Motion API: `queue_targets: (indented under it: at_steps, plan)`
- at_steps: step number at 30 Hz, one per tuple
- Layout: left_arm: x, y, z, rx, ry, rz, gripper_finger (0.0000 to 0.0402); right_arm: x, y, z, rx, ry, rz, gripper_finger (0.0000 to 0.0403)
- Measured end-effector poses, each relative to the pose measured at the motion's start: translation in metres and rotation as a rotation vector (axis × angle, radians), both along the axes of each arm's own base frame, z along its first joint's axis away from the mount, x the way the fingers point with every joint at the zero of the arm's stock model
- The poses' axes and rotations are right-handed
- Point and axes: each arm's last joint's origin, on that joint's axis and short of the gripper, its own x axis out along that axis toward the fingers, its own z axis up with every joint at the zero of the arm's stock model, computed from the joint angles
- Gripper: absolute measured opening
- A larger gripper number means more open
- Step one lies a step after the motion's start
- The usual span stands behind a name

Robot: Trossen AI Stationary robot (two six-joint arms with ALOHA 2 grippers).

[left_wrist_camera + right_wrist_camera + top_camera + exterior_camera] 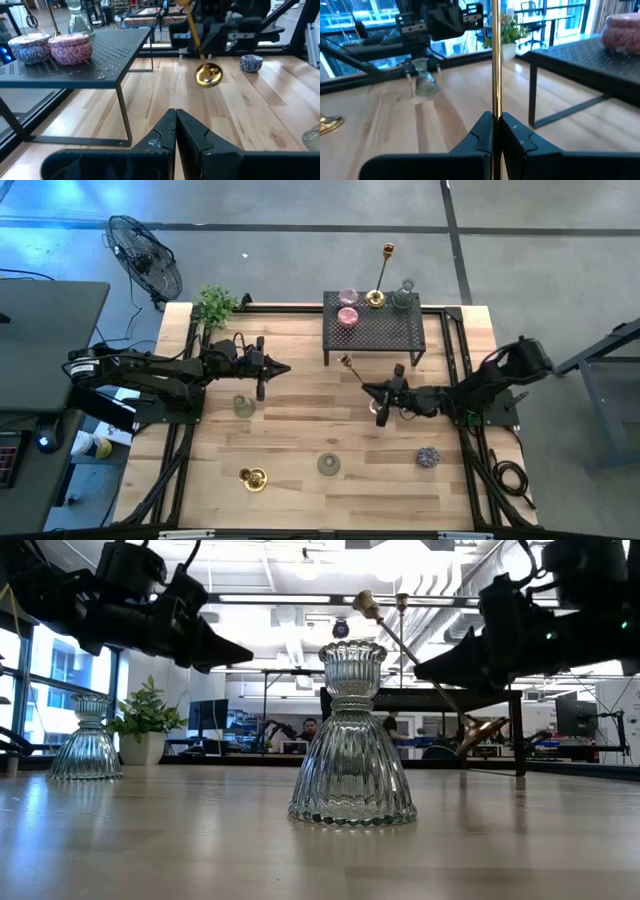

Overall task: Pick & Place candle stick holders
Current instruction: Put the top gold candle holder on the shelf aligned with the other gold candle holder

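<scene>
My right gripper (367, 389) is shut on a tall slender brass candle stick holder (425, 665) in front of the black mesh rack (375, 330). The rack carries two pink cups (347, 315), a second tall brass stick (385, 268) and a glass holder (404, 298). Standing on their bases on the table are a clear glass holder (244, 406), another glass holder (352, 740), a short gold one (252, 478) and a purple cup (428, 456). My left gripper (287, 367) hangs shut with nothing in it, left of the rack. My right gripper pinches the tall brass stick's thin stem (496, 107), about its middle, between its two fingers. The fingers come level from the table's right side and lie across the stem. The stick is tilted, with its cup end (365, 603) high and its round base (485, 735) low, apparently off the table.
A small green potted plant (215, 305) stands at the far left corner. Black frame rails (185, 430) run along both table sides. Bare wood lies between the loose holders near the front. People and desks show in the room beyond.
</scene>
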Motion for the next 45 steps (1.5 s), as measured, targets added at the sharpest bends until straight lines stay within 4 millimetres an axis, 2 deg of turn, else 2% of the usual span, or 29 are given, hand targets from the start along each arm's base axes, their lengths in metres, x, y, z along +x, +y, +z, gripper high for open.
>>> queue_targets:
  at_steps: [8, 11, 24, 38, 45]
  plan:
    - [0.0, -0.001, 0.001, 0.001, -0.008, -0.02, 0.0003, 0.04, -0.01, -0.012, -0.104, 0.04, 0.06, 0.0009]
    - [0.0, -0.001, 0.001, -0.001, -0.008, -0.04, 0.0003, 0.047, -0.014, -0.016, -0.127, 0.016, 0.063, 0.0007]
    - [0.0, -0.002, 0.001, 0.004, -0.008, -0.062, 0.0003, 0.049, -0.029, -0.029, -0.058, 0.033, 0.116, 0.0019]
    - [0.0, -0.002, 0.0, 0.003, -0.002, -0.06, 0.0003, 0.049, -0.027, -0.032, -0.03, 0.063, 0.156, 0.002]
    - [0.0, -0.002, 0.0, 0.001, 0.0, -0.059, 0.0003, 0.049, -0.025, -0.024, -0.017, -0.009, 0.172, 0.0012]
